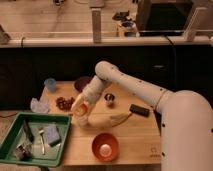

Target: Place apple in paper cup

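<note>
- Apple [83, 106]: one, small, round, orange-red, seen by the open fingers of the gripper [80, 111], above the left-centre part of the wooden table [135, 137].
- Gripper: at the end of a white arm [132, 87] reaching in from the right and bending downward; fingers wide open, farther apart than the fruit is wide; nothing in its grasp.
- Paper cup [78, 120]: one, plain white, upright, directly beneath the gripper and the apple, near the right rim of the green tray [10, 135]; impossible to tell whether the apple rests in it.
- Cups, counted: three. The white paper cup; one pale blue cup [50, 84] at the back-left corner of the table; one small shiny metal cup [109, 98] just right of the arm's wrist.
- Bowls, counted: two. One red-orange bowl [105, 146] near the front edge, pale inside; one dark bowl [81, 83] at the back, partly hidden by the arm.
- One banana [120, 118], lying flat just right of the paper cup.
- One black bar-shaped object [139, 110], near the banana's far tip.
- One bunch of dark red grapes [64, 103], left of the gripper.
- One piece of clear crumpled plastic [39, 105] at the table's left edge.
- Green tray, one, at front left, holding one fork [42, 140], one blue sponge [51, 134], one dark utensil [27, 131] and one shiny crumpled object [22, 151].
</note>
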Controlling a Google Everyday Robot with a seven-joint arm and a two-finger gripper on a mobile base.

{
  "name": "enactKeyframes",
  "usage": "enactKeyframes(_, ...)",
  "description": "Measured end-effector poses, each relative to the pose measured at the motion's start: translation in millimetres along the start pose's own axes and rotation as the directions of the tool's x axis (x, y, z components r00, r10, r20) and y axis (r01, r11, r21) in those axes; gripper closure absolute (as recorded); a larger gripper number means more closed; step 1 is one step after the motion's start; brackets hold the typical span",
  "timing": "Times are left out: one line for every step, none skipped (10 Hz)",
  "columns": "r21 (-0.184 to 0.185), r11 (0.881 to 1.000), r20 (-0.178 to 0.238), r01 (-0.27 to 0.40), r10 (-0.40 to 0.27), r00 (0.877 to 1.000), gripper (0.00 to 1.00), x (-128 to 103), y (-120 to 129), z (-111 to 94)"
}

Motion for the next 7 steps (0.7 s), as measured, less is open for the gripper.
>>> enactKeyframes(-0.015, 1.0, -0.005, -0.005, 0.005, 1.0, 0.2, -1, 1, -1)
enactKeyframes(-0.019, 1.0, -0.013, -0.011, 0.011, 1.0, 0.2, 0, 1, -3)
enactKeyframes(-0.021, 1.0, -0.022, -0.016, 0.016, 1.0, 0.2, 2, 1, -6)
enactKeyframes(-0.022, 1.0, -0.029, -0.021, 0.02, 0.999, 0.2, 2, 2, -9)
enactKeyframes(-0.025, 0.999, -0.039, -0.026, 0.025, 0.999, 0.2, 4, 1, -12)
enactKeyframes(-0.025, 0.999, -0.042, -0.028, 0.026, 0.999, 0.2, 4, 2, -13)
enactKeyframes(-0.025, 0.999, -0.042, -0.028, 0.027, 0.999, 0.2, 4, 2, -13)
